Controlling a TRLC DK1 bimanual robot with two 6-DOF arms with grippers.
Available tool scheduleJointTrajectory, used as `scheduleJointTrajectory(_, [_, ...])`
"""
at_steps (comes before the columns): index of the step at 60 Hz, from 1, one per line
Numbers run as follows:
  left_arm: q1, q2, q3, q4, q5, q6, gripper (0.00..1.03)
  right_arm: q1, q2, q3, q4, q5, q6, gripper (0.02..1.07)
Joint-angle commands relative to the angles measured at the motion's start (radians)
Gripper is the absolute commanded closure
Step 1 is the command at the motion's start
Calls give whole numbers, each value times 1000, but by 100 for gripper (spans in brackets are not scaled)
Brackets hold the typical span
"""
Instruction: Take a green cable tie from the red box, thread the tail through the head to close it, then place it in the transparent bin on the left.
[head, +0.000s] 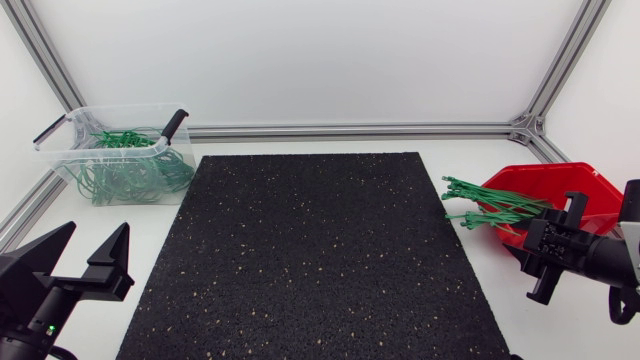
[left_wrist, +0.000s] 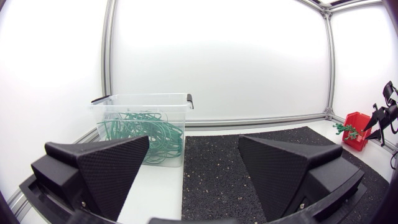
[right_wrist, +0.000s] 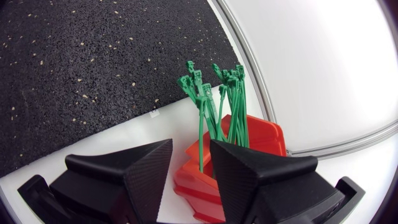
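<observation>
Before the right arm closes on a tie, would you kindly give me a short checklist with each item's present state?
1. Right gripper open over the box: ok.
2. Ties stick out of the box, within reach: ok.
3. Only one tie in the gap between the fingers: cannot tell.
4. Left gripper open, beside the mat: ok.
5. Bin open on top: ok.
6. Mat bare for threading: ok.

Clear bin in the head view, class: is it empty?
No, the clear bin holds a tangled heap of looped green cable ties.
</observation>
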Motion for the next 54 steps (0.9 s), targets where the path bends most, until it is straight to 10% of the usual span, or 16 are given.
scheduleJointTrajectory(1, [-7,-2,-38,-26,-4,-22,3,-9,2,-35,34,5,14,66])
scheduleJointTrajectory(25, [-10,-2,-38,-26,-4,-22,3,-6,74,-67,179,25,33,101])
scheduleJointTrajectory(54, [-12,0,-38,-26,-4,-22,3,1,-17,51,-28,11,72,101])
